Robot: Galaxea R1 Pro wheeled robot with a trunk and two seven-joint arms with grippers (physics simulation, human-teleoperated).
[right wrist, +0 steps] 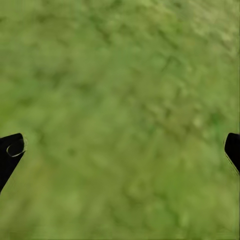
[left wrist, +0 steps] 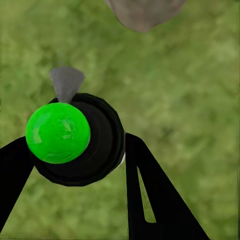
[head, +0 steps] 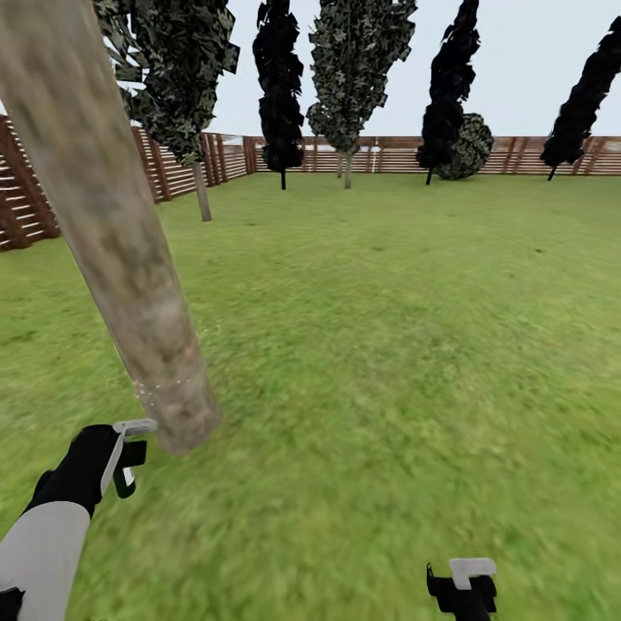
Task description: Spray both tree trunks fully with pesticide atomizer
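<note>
We see a wide green lawn (head: 388, 345) under a pale grey sky (head: 509, 69). A brown slatted wooden fence (head: 388, 155) rings it, with dark narrow cypresses (head: 280, 86) standing before it.

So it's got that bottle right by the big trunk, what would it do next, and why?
Probably keep spraying while sweeping the nozzle slowly up the tree trunk. The left gripper is shut on the atomizer, held close beside the trunk's base, and only a faint ring of white specks shows low on the bark.

Left end effector (head: 129, 457) clamped, right end effector (head: 461, 586) spread wide.
</note>
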